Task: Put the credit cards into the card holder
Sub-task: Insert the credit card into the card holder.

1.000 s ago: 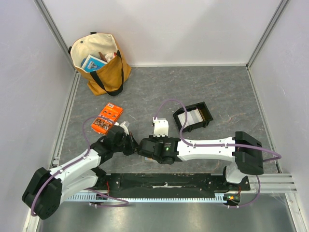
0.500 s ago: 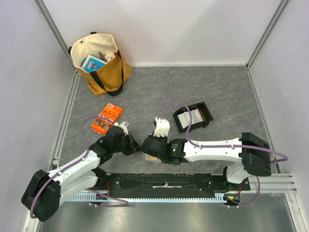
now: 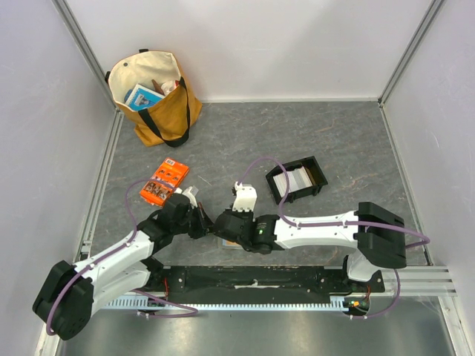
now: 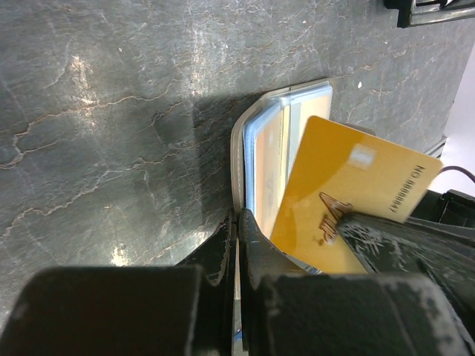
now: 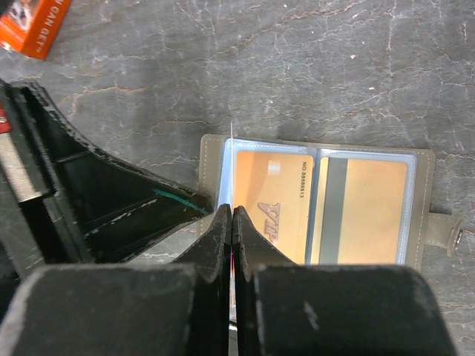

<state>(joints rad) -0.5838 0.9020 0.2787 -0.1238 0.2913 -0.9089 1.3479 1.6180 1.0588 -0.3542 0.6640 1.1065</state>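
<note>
The olive-grey card holder (image 5: 424, 194) lies open on the table, with gold cards in its clear sleeves. My left gripper (image 4: 239, 219) is shut on the holder's left edge (image 4: 239, 148). My right gripper (image 5: 231, 212) is shut on a gold credit card (image 4: 349, 185), held upright over the holder's left sleeve and edge-on in the right wrist view (image 5: 231, 159). In the top view both grippers, left (image 3: 202, 221) and right (image 3: 223, 225), meet over the mostly hidden holder (image 3: 234, 243). More pale cards (image 3: 292, 179) lie in the black tray.
The black tray (image 3: 315, 169) sits behind and right of the grippers. An orange printed packet (image 3: 164, 182) lies to the left and also shows in the right wrist view (image 5: 30, 26). A tan tote bag (image 3: 152, 96) stands at the back left.
The right wrist swung a little right and then back left towards the left gripper, still holding the card. The left arm has stayed put.
</note>
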